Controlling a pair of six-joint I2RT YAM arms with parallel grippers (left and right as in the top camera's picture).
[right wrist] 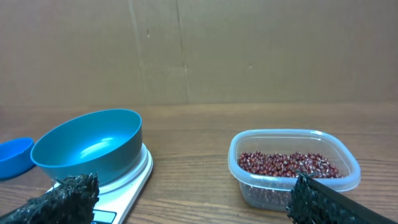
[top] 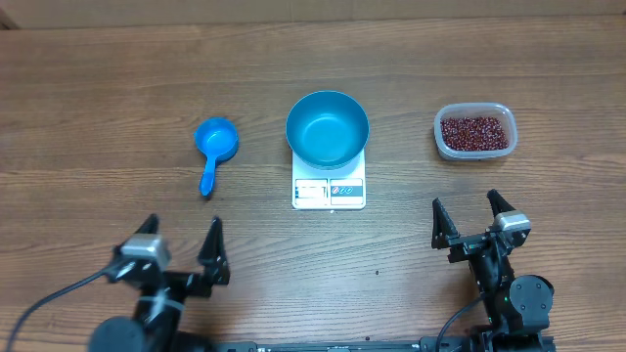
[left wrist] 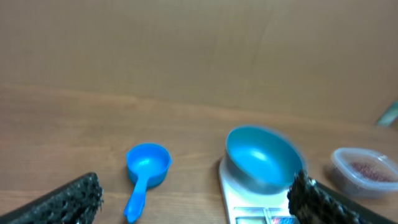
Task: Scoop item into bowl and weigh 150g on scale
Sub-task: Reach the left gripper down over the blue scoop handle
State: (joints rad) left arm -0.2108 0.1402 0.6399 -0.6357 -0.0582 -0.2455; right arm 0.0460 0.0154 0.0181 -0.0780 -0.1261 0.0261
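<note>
Small dark red-brown oval beans [top: 475, 133]: lie as a loose grainy layer inside a clear rounded-rectangular plastic tub [top: 440, 145], on the wooden bench [top: 98, 78] to the right of the scale and well apart from it. Round deep bright blue bowl [top: 328, 129]: sits upright on the small flat white square kitchen scale [top: 329, 193], covers most of its platform, leaves only the display panel and buttons showing along the near edge. Small blue handled plastic scoop [top: 213, 147]: rests on the bench left of the bowl, cup facing up toward the far side, handle pointing at the near edge, apart from the scale. Left gripper [top: 182, 226]: hovers by the near edge of the bench, on the near side of the scoop, jaws spread wide, pinching nothing. Right gripper [top: 466, 202]: hangs on the near side of the tub, not touching it, jaws likewise spread wide, nothing between them. Right wrist view: shows the bowl on the scale at left and the tub of beans at right, behind the two dark fingertips [right wrist: 65, 198].
</note>
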